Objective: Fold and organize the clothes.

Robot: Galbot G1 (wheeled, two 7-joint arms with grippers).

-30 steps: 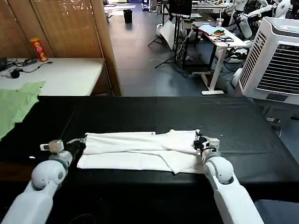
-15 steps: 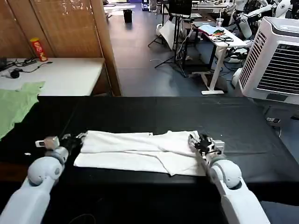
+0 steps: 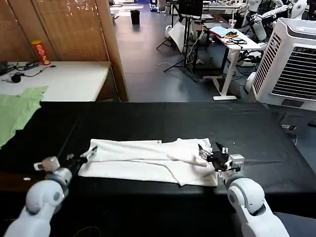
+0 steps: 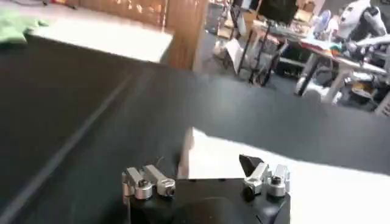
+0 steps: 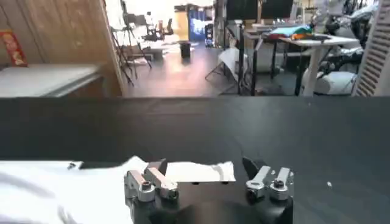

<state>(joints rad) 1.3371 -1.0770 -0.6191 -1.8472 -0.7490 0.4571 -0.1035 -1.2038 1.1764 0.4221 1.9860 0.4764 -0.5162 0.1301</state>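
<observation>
- Head view: the white T-shirt [image 3: 148,160] lies on the black surface [image 3: 163,118] as a long, narrow band running from 9 o'clock to 3 o'clock, plain side up. I judge the lengthwise folds done, with the sleeves tucked in; the crosswise folds and the final tidying are left.
- Head view: the left tool [image 3: 81,157] sits at the shirt's 9 o'clock end, just beside the cloth, and the right tool [image 3: 210,157] sits at its 3 o'clock end, over the edge. A pale green garment [image 3: 17,111] lies well apart at 10 o'clock, near a white table [image 3: 69,79].
- Left wrist view: the left tool [image 4: 207,176] has its fingers spread and empty; the shirt's corner lies on the surface between and beyond them.
- Right wrist view: the right tool [image 5: 207,173] is likewise spread wide and grips nothing, with the shirt's edge just ahead of it.
- Judgement: roughly midway; neither end is taken up for the next fold.
</observation>
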